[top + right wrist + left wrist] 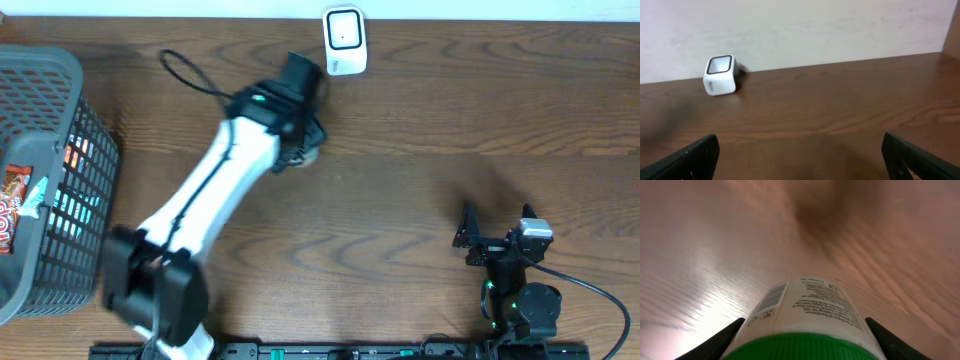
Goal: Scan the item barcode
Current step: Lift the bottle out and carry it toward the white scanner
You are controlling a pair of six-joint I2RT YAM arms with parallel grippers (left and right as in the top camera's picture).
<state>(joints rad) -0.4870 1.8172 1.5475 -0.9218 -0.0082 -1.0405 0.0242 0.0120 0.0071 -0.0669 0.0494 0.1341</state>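
A dark mesh basket [95, 150] holding packets sits at the table's [450, 120] left edge. Near the centre, the left claw [805, 322] grips a white bottle [807, 310] with a green cap, its barcode [771, 299] showing, just short of the white scanner [344, 40]. At lower right, the right claw [800, 157] rests spread wide, holding nothing.

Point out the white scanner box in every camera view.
Overhead: scanner at the top edge, centre.
Left wrist: not in it; a green-capped bottle fills the foreground.
Right wrist: scanner upper left, by the wall.
Shared landmark: the brown wooden table, in all three.
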